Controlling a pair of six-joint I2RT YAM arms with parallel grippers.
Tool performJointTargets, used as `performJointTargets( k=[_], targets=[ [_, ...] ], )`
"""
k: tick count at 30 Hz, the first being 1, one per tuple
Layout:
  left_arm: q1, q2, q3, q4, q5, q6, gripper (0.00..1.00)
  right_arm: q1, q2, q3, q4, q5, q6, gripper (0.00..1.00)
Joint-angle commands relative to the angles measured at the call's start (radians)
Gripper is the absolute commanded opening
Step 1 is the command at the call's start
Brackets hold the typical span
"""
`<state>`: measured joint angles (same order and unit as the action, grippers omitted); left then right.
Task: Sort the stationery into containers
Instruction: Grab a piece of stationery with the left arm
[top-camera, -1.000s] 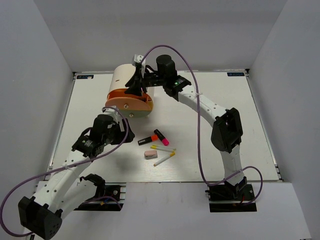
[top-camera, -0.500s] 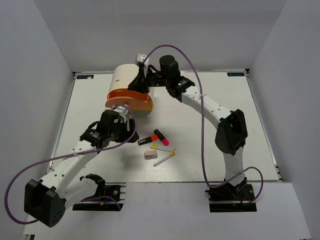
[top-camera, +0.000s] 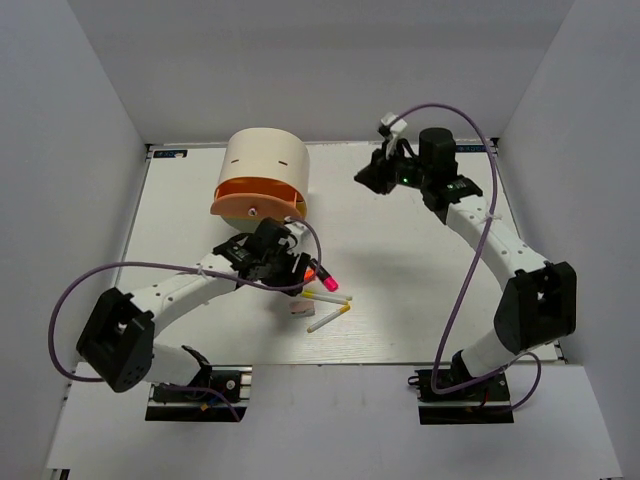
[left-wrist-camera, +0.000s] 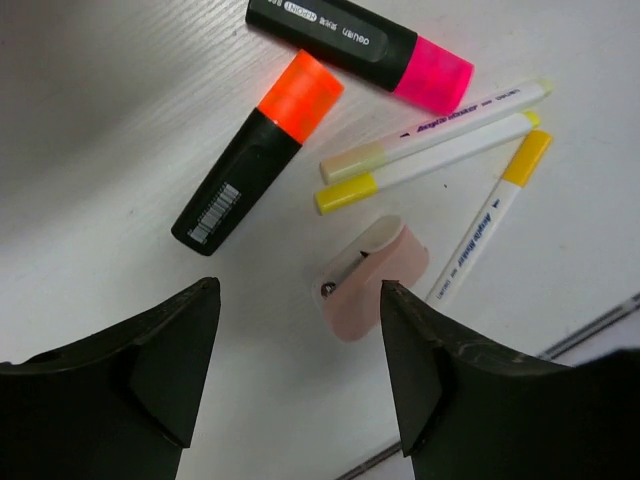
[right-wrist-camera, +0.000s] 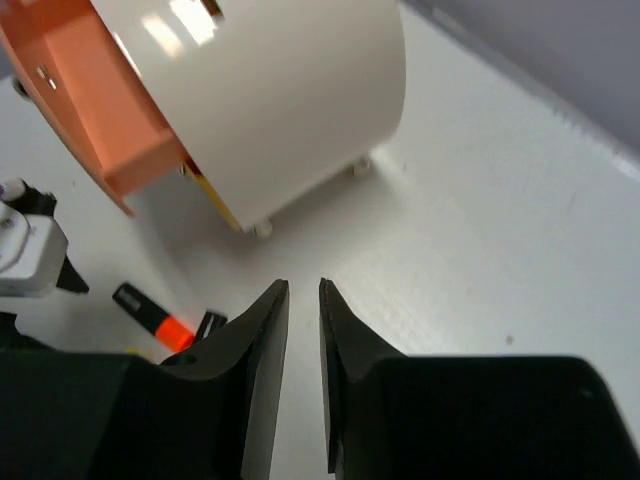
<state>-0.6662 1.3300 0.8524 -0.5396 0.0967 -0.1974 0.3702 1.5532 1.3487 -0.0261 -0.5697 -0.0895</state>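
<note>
The cream chest (top-camera: 262, 165) stands at the back left with its orange drawer (top-camera: 254, 206) pulled out. It also shows in the right wrist view (right-wrist-camera: 290, 90). My left gripper (top-camera: 297, 263) is open and empty, low over the stationery. In the left wrist view its jaws (left-wrist-camera: 300, 300) stand on either side of bare table beside the pinkish pencil sharpener. Beyond lie an orange-ended highlighter (left-wrist-camera: 262, 160), a pink-ended highlighter (left-wrist-camera: 365, 45) and white pens (left-wrist-camera: 440, 140). My right gripper (top-camera: 372, 176) is shut and empty, right of the chest.
A yellow-tipped white pen (top-camera: 328, 318) lies nearest the front edge, with the pencil sharpener beside it. White walls close the table on three sides. The right arm's purple cable loops above the back right.
My right gripper has left the chest top and moved right. My left gripper has moved right from in front of the drawer and is now over the stationery.
</note>
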Motion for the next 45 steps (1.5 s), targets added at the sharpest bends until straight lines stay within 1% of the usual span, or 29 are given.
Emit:
performJointTargets(
  k=[1,3,5,10,13,15,19,23,28,29,30,31,32,36,42,44,45],
  targets=[
    [-0.059,0.032,0.057,0.035,-0.132,0.065,0.76,-0.036,-0.054,-0.098,-0.032,-0.01,-0.015,0.25],
    [-0.078,0.055,0.066,0.047,-0.201,0.093,0.77,-0.048,-0.081,-0.132,-0.034,-0.025,-0.019,0.27],
    [-0.088,0.067,0.076,0.064,-0.233,0.128,0.78,-0.068,-0.09,-0.16,-0.037,-0.03,-0.019,0.28],
    [-0.107,0.173,0.117,0.086,-0.288,0.171,0.78,-0.096,-0.108,-0.192,-0.04,-0.074,-0.013,0.28],
    [-0.107,0.213,0.143,0.105,-0.279,0.191,0.77,-0.105,-0.117,-0.207,-0.04,-0.088,-0.01,0.28],
    [-0.107,0.233,0.152,0.124,-0.243,0.226,0.72,-0.111,-0.122,-0.221,-0.037,-0.093,-0.009,0.28],
    [-0.107,0.271,0.165,0.138,-0.189,0.26,0.67,-0.123,-0.137,-0.238,-0.04,-0.096,-0.007,0.28],
    [-0.107,0.293,0.165,0.147,-0.158,0.28,0.65,-0.131,-0.15,-0.252,-0.032,-0.102,-0.001,0.28],
    [-0.107,0.345,0.165,0.156,-0.13,0.303,0.56,-0.137,-0.157,-0.273,-0.021,-0.108,0.013,0.28],
    [-0.107,0.354,0.165,0.156,-0.13,0.303,0.52,-0.14,-0.162,-0.276,-0.018,-0.111,0.014,0.28],
    [-0.107,0.363,0.165,0.156,-0.121,0.303,0.52,-0.142,-0.162,-0.281,-0.018,-0.111,0.014,0.28],
    [-0.107,0.377,0.165,0.165,-0.121,0.303,0.5,-0.142,-0.168,-0.284,-0.018,-0.111,0.016,0.28],
    [-0.107,0.377,0.165,0.165,-0.121,0.303,0.45,-0.145,-0.168,-0.289,-0.018,-0.111,0.014,0.28],
    [-0.107,0.39,0.184,0.155,-0.103,0.303,0.35,-0.146,-0.185,-0.304,-0.015,-0.116,0.014,0.28],
    [-0.107,0.286,0.243,0.103,-0.055,0.322,0.21,-0.155,-0.202,-0.339,0.0,-0.122,0.025,0.28],
    [-0.107,0.253,0.279,0.083,-0.041,0.322,0.19,-0.154,-0.203,-0.345,0.003,-0.124,0.03,0.28],
    [-0.107,0.235,0.293,0.082,-0.028,0.322,0.16,-0.155,-0.2,-0.347,0.006,-0.125,0.031,0.28]
  ],
)
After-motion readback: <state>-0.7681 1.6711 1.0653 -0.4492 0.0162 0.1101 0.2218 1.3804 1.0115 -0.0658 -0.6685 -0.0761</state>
